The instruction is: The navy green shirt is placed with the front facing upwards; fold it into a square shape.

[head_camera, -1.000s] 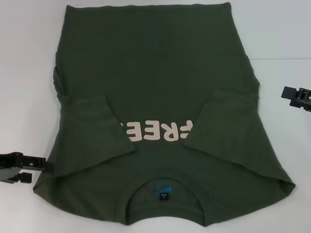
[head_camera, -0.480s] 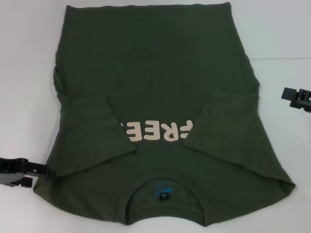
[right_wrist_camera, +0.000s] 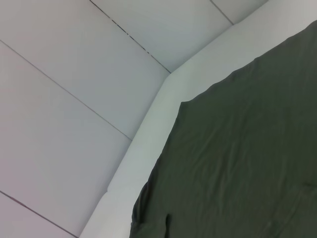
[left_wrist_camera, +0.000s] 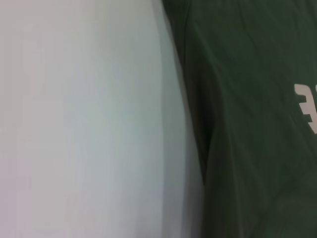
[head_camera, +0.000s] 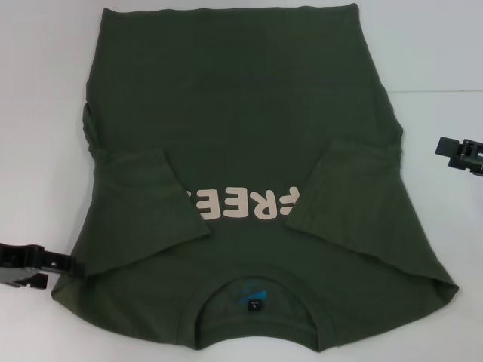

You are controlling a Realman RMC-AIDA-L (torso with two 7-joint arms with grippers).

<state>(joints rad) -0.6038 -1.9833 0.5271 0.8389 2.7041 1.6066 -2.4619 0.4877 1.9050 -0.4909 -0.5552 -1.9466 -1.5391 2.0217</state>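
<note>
Claw positions are seen at both sides of the navy green shirt (head_camera: 241, 188): the left claw (head_camera: 64, 263) is found low at the shirt's left edge, near the shoulder corner, its tip at or just against the fabric, and whether it is clenched or released cannot be told. The right claw (head_camera: 447, 145) is seen only in part at the right border of the head view, apart from the cloth over the bare white counter (head_camera: 445, 53), and its state cannot be told either. The shirt is laid flat on the counter with its front upward, the ribbed collar (head_camera: 256, 275) and small blue neck label (head_camera: 253, 298) turned toward the robot. Both short sleeves are folded inward onto the chest, so that the pale pink lettering (head_camera: 241, 205) is covered at each end. In the left wrist view the shirt's edge (left_wrist_camera: 198, 124) is shown against the counter; in the right wrist view a far corner of the shirt (right_wrist_camera: 237, 148) is shown lying on the counter.
</note>
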